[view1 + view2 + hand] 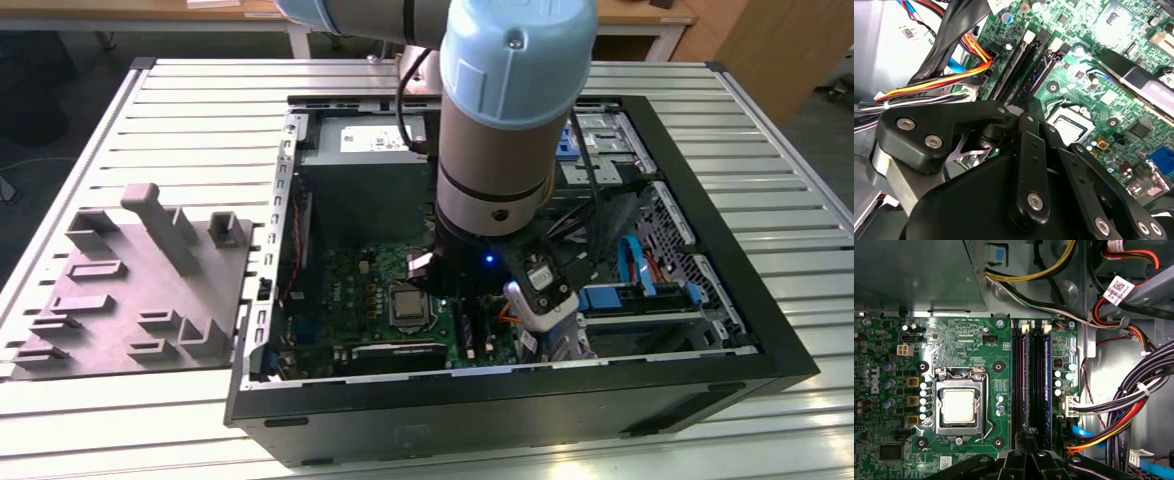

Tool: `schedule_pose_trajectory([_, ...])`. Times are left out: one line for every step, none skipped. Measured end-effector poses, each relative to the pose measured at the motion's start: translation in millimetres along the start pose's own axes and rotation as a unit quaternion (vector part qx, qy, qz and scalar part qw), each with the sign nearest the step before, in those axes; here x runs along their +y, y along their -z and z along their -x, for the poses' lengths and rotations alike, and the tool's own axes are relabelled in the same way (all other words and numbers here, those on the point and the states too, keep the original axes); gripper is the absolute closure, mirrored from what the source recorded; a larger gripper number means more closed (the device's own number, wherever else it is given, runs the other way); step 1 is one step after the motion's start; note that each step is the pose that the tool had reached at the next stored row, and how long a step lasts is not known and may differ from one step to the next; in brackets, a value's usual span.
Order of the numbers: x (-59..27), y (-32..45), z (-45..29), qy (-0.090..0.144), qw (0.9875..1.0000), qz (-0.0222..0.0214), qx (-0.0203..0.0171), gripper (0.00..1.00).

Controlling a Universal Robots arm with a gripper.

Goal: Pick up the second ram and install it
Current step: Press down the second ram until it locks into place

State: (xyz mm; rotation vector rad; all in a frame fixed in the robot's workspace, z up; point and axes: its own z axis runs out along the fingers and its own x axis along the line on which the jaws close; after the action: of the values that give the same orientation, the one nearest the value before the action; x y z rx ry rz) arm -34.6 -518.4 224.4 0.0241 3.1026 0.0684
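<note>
Arm position: the arm (501,130) is lowered into the open computer case (534,400), wrist over the motherboard (961,342).
Gripper state: the gripper (1029,437) is seen drawn together to a narrow tip in both wrist views. Whether a thin board is pinched inside cannot be told.
Gripper location: the tip is poised over the memory slots (1036,380), at one end of their run, beside the processor socket (958,406).
Second ram, location: no board is seen on the grey tray (134,290), which sits outside the case towards the exterior view's left. The second ram (1026,380) is judged to be the thin bluish strip standing on edge among the slots; this identification is tentative, since only its top edge is presented.
Direction from gripper: the strip runs straight away from the tip, starting just under it.
Long axis: parallel to the slots and to the near edge of the socket; the closing line of the gripper is judged to lie across it.
Seating: whether the strip is fully pressed home, or the end latches are closed, cannot be determined.
Clearance: a cable bundle (1134,405) lies on the far side of the slots from the socket, near but apart from the gripper.
</note>
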Motion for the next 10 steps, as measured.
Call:
schedule_pose_trajectory([-0.1,-1.5,-0.1,0.000,1.0000,-0.0001,0.0000,0.90])
schedule_pose_trajectory([-0.2,-2.7,-0.1,0.000,1.0000,-0.0001,0.0000,0.90])
schedule_pose_trajectory([-0.2,-3.0,-0.1,0.000,1.0000,-0.0003,0.0001,0.90])
schedule_pose_trajectory([-0.2,-3.0,-0.1,0.000,1.0000,-0.0002,0.0001,0.90])
schedule_pose_trajectory([-0.2,-3.0,-0.1,0.000,1.0000,-0.0003,0.0001,0.90])
schedule_pose_trajectory([-0.3,-3.6,-0.2,0.000,1.0000,-0.0003,0.0001,0.90])
schedule_pose_trajectory([-0.4,-4.7,-0.2,0.000,1.0000,-0.0008,0.0002,0.90])
schedule_pose_trajectory([-0.5,-5.9,-0.2,0.000,1.0000,-0.0008,0.0002,0.90])
schedule_pose_trajectory([-0.5,-6.3,-0.3,0.000,1.0000,-0.0006,0.0001,0.90])
schedule_pose_trajectory([-0.5,-6.4,-0.3,0.000,1.0000,-0.0004,0.0001,0.90])
